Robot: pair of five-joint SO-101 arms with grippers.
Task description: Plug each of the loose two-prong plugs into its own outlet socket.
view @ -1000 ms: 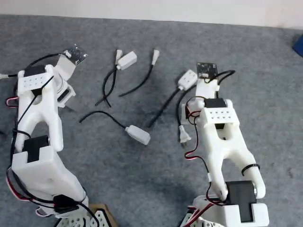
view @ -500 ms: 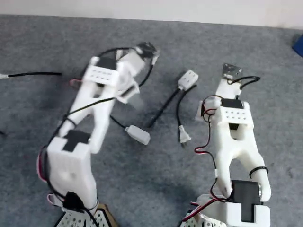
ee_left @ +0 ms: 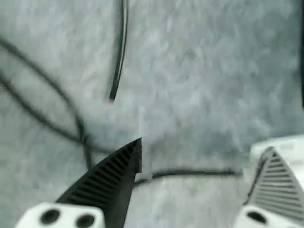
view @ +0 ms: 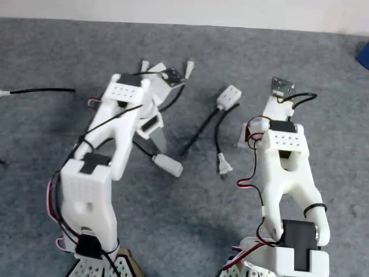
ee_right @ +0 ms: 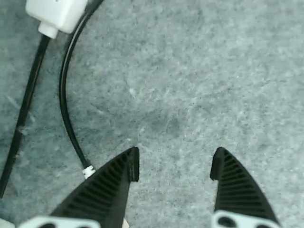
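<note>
Three white outlet sockets on black cords lie on the grey carpet: one (view: 168,164) in front of the left arm, one (view: 229,97) at centre right, and one (view: 157,70) partly under the left arm. Loose white plugs lie at the back (view: 189,68) and in the middle (view: 223,167). My left gripper (view: 157,135) (ee_left: 203,147) hangs open over a black cord (ee_left: 190,173), with a white socket (ee_left: 280,142) by one finger. My right gripper (ee_right: 176,152) is open over bare carpet, near a socket (ee_right: 54,13) and its cord (ee_right: 64,102).
A separate black cable (view: 40,90) runs in from the left edge. A blue object (view: 363,55) sits at the far right edge. Open carpet lies in front of the sockets, between the two arm bases.
The left arm has swung from the far left to the middle, over the sockets and cords. The right arm shifted slightly right a second ago and has held still since.
</note>
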